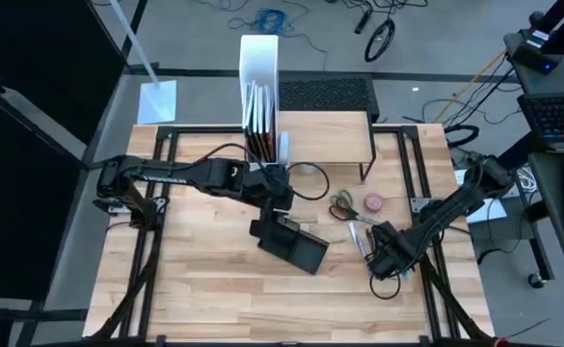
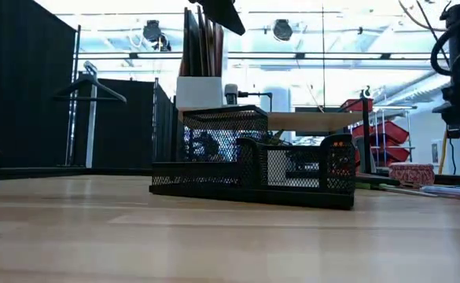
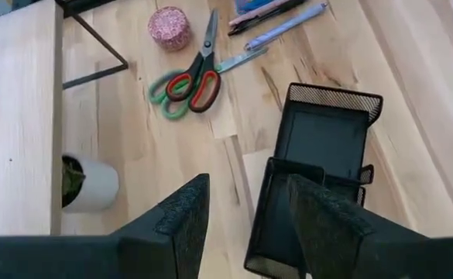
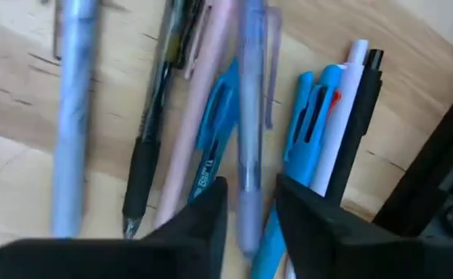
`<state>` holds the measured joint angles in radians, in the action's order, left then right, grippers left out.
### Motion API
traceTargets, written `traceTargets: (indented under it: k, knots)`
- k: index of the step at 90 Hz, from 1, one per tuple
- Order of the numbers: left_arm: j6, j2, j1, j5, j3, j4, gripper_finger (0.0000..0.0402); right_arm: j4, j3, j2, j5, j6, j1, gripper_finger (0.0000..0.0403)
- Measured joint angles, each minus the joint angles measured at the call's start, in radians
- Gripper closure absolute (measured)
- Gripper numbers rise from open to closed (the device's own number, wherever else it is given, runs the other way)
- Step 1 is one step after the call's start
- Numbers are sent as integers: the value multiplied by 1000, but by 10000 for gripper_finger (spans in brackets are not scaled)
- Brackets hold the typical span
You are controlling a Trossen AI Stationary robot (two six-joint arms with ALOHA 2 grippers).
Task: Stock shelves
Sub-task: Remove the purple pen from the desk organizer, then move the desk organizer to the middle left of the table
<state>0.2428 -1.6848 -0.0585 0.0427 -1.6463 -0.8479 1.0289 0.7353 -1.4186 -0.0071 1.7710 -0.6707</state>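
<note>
The shelves (image 1: 325, 135) are a low riser with a light-wood top on black legs, standing at the table's far middle. A black mesh organizer tray (image 1: 293, 243) lies on the table in front of it. My left gripper (image 3: 241, 225) hangs open above the tray's (image 3: 319, 155) far left end and touches nothing. Several pens (image 1: 362, 234) lie in a loose bunch to the right. My right gripper (image 4: 251, 213) is low over them, open by a narrow gap. A pale blue pen (image 4: 249, 116) runs between its fingers. My right gripper comes at the pens from above, and its two fingers (image 4: 203, 221) stand on either side of the pale blue pen's lower part (image 4: 247, 198), lying across it. Whether they touch the pen I cannot tell. The pen lies flat on the table among the others.
A tall white magazine file (image 1: 259, 87) with folders stands at the riser's left, a small white pot (image 3: 87, 184) beside it. Green-and-red scissors (image 1: 342, 205) and a pink roll (image 1: 373, 203) lie between the riser and the pens. The table's near half is bare wood.
</note>
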Motion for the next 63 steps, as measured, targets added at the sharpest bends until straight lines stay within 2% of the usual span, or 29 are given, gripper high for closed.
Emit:
traceTargets:
  k: [17,23,28,34,46,53,63]
  knots:
    - [6,0,16,0,0,-21,239,5,6,74,0,-2,-17,238]
    - [6,0,23,0,1,-29,239,-10,18,104,36,-1,-30,224]
    - [6,1,30,0,14,-21,239,-40,26,122,118,-10,-44,216]
    - [5,1,37,0,38,-23,239,-115,27,134,275,-57,-58,211]
    - [-20,1,40,0,97,-26,240,-285,27,120,601,-265,-67,209]
    - [-40,1,40,0,135,-28,240,-358,27,92,681,-432,-55,211]
    - [-76,1,31,-8,179,-26,240,-431,27,41,686,-608,-23,216]
